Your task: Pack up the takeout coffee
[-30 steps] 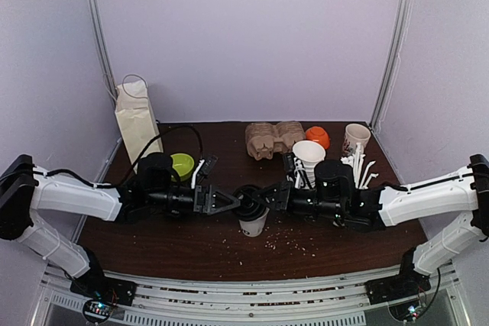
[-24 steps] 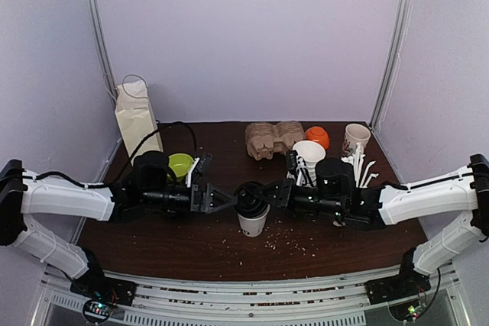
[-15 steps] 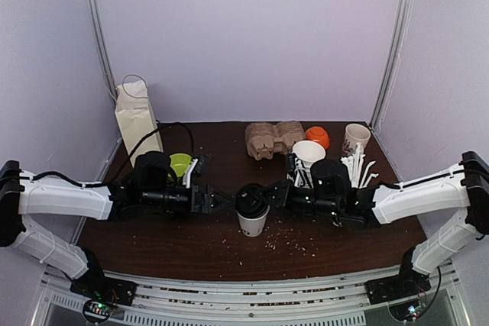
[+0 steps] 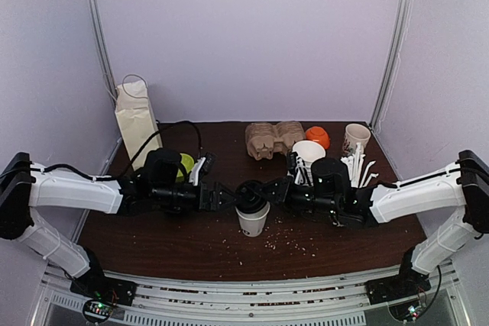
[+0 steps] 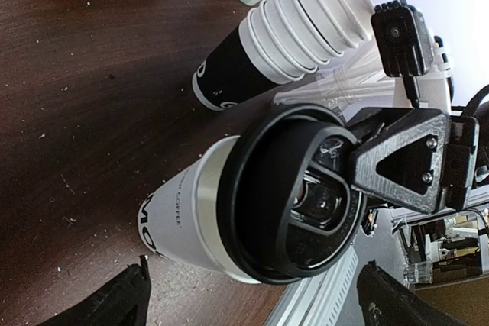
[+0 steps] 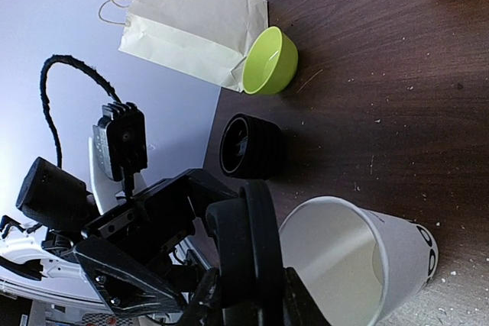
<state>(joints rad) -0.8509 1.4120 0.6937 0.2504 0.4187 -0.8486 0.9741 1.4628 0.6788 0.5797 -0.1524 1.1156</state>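
Observation:
The takeout coffee's white cup [image 4: 253, 221] with black print [image 5: 150, 228] stands at the table's middle, its mouth uncovered in the right wrist view [image 6: 359, 261]. Its black lid [image 4: 248, 194] is pinched on edge by my right gripper [image 4: 261, 191], tilted at the cup's rim. That lid [image 6: 256, 246] stands between the shut right gripper's [image 6: 254, 299] fingers. My left gripper [image 4: 223, 196] is open just left of the lid. In the left wrist view the left gripper [image 5: 252, 307] spreads wide, the cup [image 5: 191, 219] and lid [image 5: 290, 196] ahead of it.
A paper bag [image 4: 136, 120] and green bowl [image 4: 183, 164] sit back left. A black stack of lids [image 6: 248, 146] lies near the bowl. A cardboard cup carrier [image 4: 273, 137], orange object [image 4: 318, 137], patterned cup [image 4: 355, 137], stacked white cups [image 4: 308, 153] and white straws [image 4: 361, 166] crowd the back right.
The left gripper has opened wider, drawn back slightly, then come in again toward the cup. The right gripper has kept the lid at the cup's rim.

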